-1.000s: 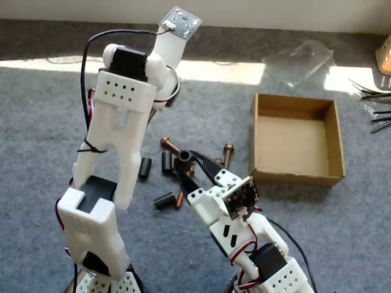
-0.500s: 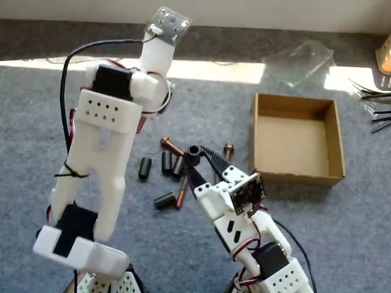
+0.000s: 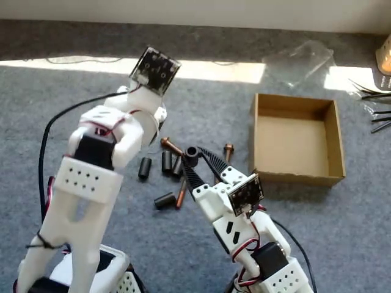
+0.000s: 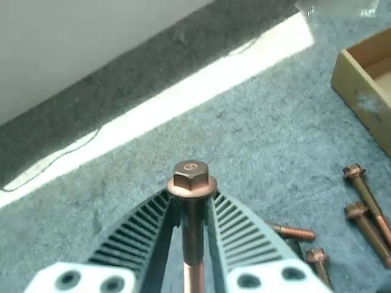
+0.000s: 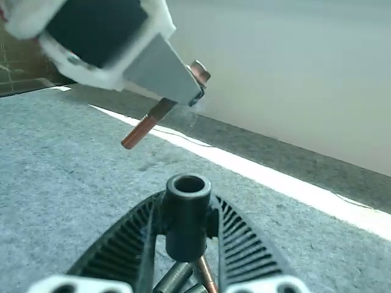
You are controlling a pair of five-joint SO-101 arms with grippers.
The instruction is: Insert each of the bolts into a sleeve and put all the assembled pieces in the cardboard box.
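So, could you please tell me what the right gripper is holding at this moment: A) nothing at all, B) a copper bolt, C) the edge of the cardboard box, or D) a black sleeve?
D: in the right wrist view the right gripper is shut on an upright black sleeve, while the copper bolt sits in the left gripper.

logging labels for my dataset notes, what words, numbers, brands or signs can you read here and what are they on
No text can be read in these pictures.
held bolt: a small mark on its head, too blurred to read.
cardboard box: plain walls, no print seen.
far wrist board and near wrist board: any markings are too small to read.
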